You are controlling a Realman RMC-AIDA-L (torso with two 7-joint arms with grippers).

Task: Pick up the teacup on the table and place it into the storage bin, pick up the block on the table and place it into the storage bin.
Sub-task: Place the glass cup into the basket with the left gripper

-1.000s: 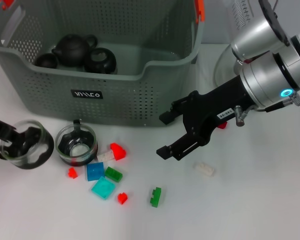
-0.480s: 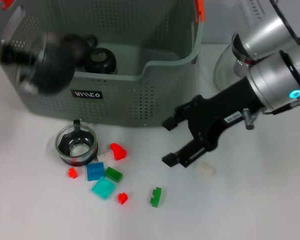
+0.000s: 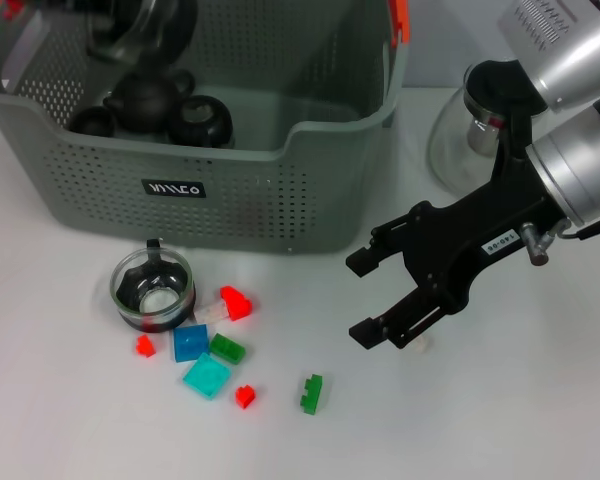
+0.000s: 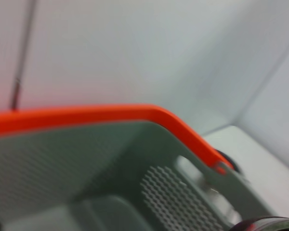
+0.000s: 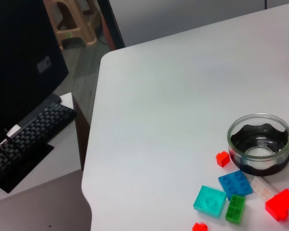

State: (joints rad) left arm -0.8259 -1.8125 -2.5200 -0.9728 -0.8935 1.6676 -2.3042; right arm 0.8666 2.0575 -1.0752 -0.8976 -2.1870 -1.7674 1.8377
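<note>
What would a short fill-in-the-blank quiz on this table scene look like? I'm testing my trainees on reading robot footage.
1. The right gripper hangs above the table with its fingers ____.
2. The glass teacup on the table stands in front of the ____ basket.
3. The two-stud block lying alone, left of the right gripper, is ____ in colour.
4. The glass pitcher stands on the basket's ____ side, as the robot sees it.

Missing words: open; grey-green; green; right
</note>
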